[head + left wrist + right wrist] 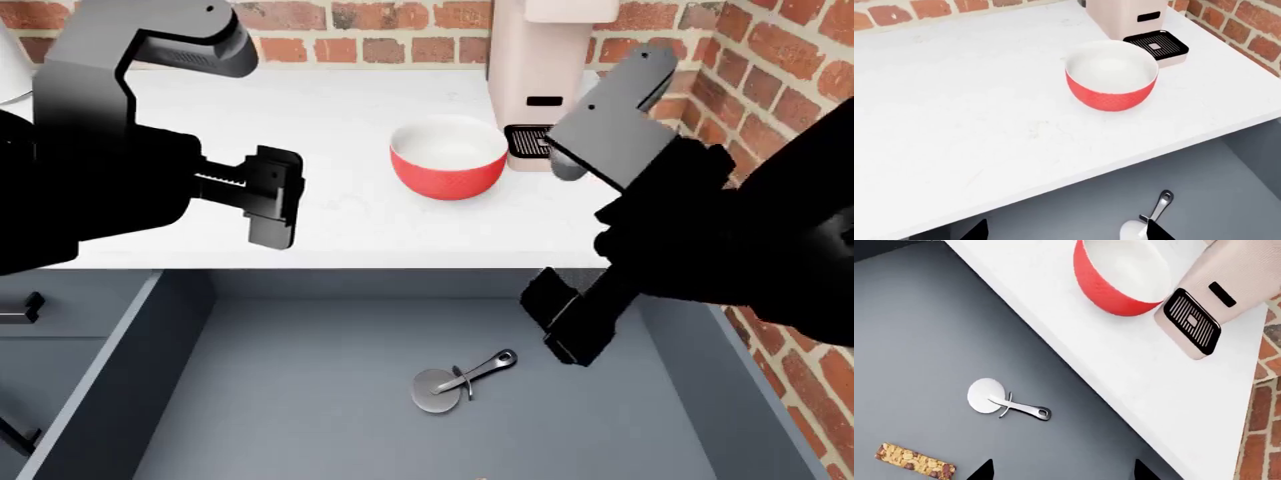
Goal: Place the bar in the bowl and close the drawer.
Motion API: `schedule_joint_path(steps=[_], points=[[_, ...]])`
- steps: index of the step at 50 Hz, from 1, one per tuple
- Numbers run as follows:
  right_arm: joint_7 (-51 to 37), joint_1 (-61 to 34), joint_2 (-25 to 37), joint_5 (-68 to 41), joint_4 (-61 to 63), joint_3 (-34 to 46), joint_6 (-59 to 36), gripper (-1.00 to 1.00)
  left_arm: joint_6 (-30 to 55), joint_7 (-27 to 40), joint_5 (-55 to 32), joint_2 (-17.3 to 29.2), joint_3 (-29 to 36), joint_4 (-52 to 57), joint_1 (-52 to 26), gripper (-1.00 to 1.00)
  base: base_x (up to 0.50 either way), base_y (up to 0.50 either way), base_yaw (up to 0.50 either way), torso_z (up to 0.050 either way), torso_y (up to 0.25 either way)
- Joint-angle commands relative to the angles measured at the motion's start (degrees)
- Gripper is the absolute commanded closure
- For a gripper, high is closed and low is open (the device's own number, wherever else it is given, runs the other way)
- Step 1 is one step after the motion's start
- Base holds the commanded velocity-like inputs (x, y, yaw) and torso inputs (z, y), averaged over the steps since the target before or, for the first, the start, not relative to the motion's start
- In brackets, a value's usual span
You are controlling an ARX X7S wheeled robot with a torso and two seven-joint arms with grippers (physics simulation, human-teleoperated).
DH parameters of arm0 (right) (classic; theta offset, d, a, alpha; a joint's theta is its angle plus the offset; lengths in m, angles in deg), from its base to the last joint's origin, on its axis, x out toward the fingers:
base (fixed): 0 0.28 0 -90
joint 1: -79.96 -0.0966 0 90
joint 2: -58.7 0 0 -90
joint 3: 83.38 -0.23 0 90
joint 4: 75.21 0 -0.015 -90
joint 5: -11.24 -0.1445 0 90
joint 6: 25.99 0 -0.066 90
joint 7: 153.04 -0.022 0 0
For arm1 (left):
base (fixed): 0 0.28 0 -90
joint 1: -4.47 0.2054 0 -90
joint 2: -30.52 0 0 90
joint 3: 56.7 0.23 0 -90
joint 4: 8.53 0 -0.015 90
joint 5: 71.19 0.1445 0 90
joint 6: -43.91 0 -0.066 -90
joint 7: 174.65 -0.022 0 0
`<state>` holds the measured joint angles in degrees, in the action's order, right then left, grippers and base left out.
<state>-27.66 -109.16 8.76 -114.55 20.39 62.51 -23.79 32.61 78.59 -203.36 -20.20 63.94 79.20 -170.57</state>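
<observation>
The bar (915,461), tan and grainy, lies flat on the floor of the open drawer (294,400), apart from my right gripper (1062,472). That gripper (567,320) hangs open over the drawer's right half with nothing between its fingers. The red bowl (447,160), white inside and holding nothing, stands on the white counter (334,220). My left gripper (274,198) hovers open and holding nothing above the counter's front edge, left of the bowl (1111,75). In the left wrist view its open tips (1067,232) frame the drawer floor.
A silver pizza cutter (454,385) lies mid-drawer, between the bar and the counter edge (1004,400). A pale pink coffee machine (547,60) stands right behind the bowl. Brick walls (787,60) close the back and right side.
</observation>
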Motion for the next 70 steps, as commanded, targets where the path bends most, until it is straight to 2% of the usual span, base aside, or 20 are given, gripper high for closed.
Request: schedule_joint_path(steps=[1, 8, 15, 22, 32, 46, 70], points=[[24.99, -7.67, -5.13, 15.64, 1.47, 10.26, -1.77, -1.00, -0.25, -0.63, -0.82, 1.84, 0.56, -0.26, -0.48, -1.00, 0.00, 0.00, 0.00, 0.000, 0.000], [42.81, -8.37, -8.61, 33.00, 6.38, 14.38, -0.30, -1.00, 0.11, -1.29, -1.31, 2.48, 1.27, -0.53, -0.62, -1.00, 0.00, 0.00, 0.00, 0.000, 0.000], [61.24, -9.40, -9.45, 49.34, 12.80, 21.75, 5.91, -1.00, 0.61, -2.11, -0.72, 2.47, 1.63, -0.36, -0.77, -1.00, 0.00, 0.00, 0.00, 0.000, 0.000], [71.44, -8.68, -9.46, 57.47, 12.97, 24.84, 15.10, -1.00, 0.89, -3.07, 0.17, 2.53, 1.67, -0.48, -0.83, -1.00, 0.00, 0.00, 0.00, 0.000, 0.000], [81.99, -7.17, -9.17, 60.42, 13.09, 27.25, 21.77, -1.00, 0.92, -4.11, 0.73, 2.65, 1.90, 0.03, -0.65, -1.00, 0.00, 0.00, 0.00, 0.000, 0.000], [85.88, -3.98, -9.39, 64.76, 13.55, 30.90, 26.08, -1.00, 0.91, -5.68, 1.70, 2.85, 2.10, 0.43, -0.28, -1.00, 0.00, 0.00, 0.00, 0.000, 0.000], [83.72, 4.77, -9.38, 68.19, 12.83, 33.81, 31.41, -1.00, 0.52, -8.04, 3.64, 3.50, 2.50, 0.65, 0.79, -1.00, 0.00, 0.00, 0.00, 0.000, 0.000]])
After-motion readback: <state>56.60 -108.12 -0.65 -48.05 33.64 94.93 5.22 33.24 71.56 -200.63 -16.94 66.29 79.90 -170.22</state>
